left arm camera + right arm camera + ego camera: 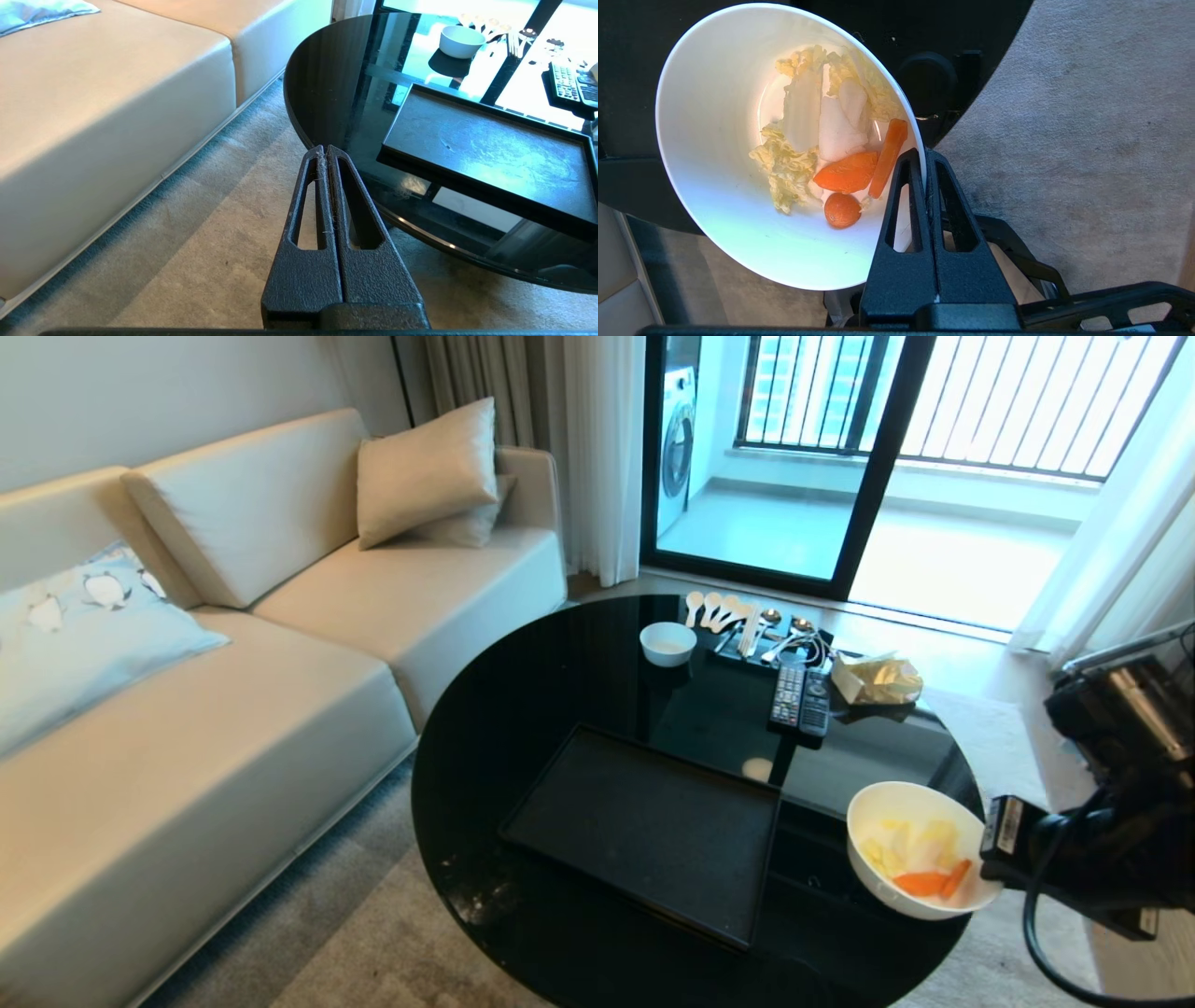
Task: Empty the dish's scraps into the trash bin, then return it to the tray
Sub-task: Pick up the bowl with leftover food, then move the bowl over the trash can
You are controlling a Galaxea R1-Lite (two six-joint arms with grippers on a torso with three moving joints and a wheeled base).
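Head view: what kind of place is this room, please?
Most likely a home living room: a cream sofa with cushions, a round black coffee table carrying remote controls, and a balcony door.

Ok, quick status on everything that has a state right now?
Dish: held by its rim, lifted past the table's right edge, tilted.
Scraps: all in the dish, none spilled.
Tray: empty, flat on the table.
Right gripper: shut on the dish rim.
Left gripper: shut, empty, parked above the carpet.
Small bowl: upright on the table.
Trash bin: not in view.
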